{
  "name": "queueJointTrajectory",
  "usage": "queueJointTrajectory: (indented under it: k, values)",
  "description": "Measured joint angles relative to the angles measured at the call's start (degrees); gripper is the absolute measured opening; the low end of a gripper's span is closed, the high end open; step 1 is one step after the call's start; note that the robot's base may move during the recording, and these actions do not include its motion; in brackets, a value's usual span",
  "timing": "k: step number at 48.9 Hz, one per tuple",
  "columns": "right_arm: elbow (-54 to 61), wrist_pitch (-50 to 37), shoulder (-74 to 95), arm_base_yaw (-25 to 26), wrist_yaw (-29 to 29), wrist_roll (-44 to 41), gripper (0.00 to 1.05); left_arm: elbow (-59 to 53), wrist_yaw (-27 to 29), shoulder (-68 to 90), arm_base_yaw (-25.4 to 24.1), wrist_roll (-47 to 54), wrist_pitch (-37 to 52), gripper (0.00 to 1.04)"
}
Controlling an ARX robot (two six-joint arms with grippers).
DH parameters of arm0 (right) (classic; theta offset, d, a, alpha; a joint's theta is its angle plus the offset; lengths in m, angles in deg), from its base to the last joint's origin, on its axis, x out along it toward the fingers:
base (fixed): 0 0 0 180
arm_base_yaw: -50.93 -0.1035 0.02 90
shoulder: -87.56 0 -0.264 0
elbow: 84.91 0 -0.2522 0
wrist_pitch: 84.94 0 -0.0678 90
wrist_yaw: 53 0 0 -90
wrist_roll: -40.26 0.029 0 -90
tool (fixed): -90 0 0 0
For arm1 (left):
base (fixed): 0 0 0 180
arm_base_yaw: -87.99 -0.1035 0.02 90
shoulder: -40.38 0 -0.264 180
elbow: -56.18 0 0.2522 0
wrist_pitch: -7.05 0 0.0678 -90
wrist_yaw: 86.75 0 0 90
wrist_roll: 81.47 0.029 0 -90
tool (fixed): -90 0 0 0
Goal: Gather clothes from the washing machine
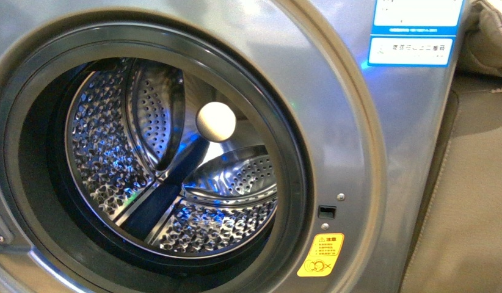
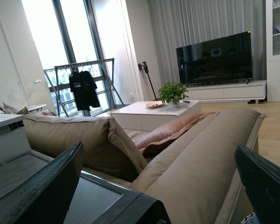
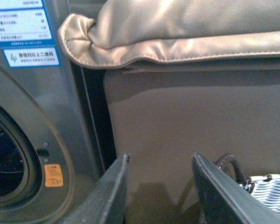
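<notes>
Front view is filled by the grey metallic washing machine (image 1: 383,134), its round dark-rimmed porthole (image 1: 291,152) standing open onto the perforated steel drum (image 1: 108,152). A yellow warning sticker (image 1: 320,255) is fixed low on the front panel beside the porthole; its print is too small to be read. Higher up, a blue-and-white label (image 1: 411,51) carries characters that cannot be made out. Inside the drum, a dark navy-blue strip (image 1: 157,201) is seen running diagonally along the lower wall; whether it is the clothes or a drum paddle cannot be told. A pale round ball (image 1: 216,121) is seen deeper inside.

Neither arm is shown in that view. In the right wrist view, the right gripper (image 3: 161,186) is seen with its jaws apart and nothing between them, near the washer's side, with a woven basket (image 3: 269,193) just beside it and a beige sofa (image 3: 196,112) behind. In the left wrist view, the left gripper (image 2: 158,186) is likewise spread and empty; beyond it only a sofa, a pink cushion (image 2: 170,133), a white coffee table (image 2: 154,112), a potted plant (image 2: 172,92), a clothes rack (image 2: 84,84) and a television (image 2: 214,58) are shown.
</notes>
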Motion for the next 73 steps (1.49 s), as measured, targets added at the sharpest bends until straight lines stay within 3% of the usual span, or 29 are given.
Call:
queueJointTrajectory:
  k: [11, 13, 58, 64, 73]
  values:
    - [5.9, -2.4, -3.9, 0.0, 0.1, -0.6, 0.03, 0.0, 0.0, 0.0, 0.0, 0.0, 0.0, 0.98]
    - [6.5, -2.6, -4.3, 0.0, 0.1, -0.8, 0.01, 0.0, 0.0, 0.0, 0.0, 0.0, 0.0, 0.98]
    - [17.3, -5.4, -12.4, 0.0, 0.1, -0.8, 0.02, 0.0, 0.0, 0.0, 0.0, 0.0, 0.0, 0.98]
    - [18.3, -5.4, -13.1, 0.0, 0.2, -0.8, 0.02, -2.1, 11.8, -1.1, 2.1, -0.6, 4.4, 0.98]
    - [18.3, -5.4, -13.2, 0.0, 0.2, -0.8, 0.02, -9.6, 14.8, -6.1, 2.5, -0.5, 6.3, 0.98]
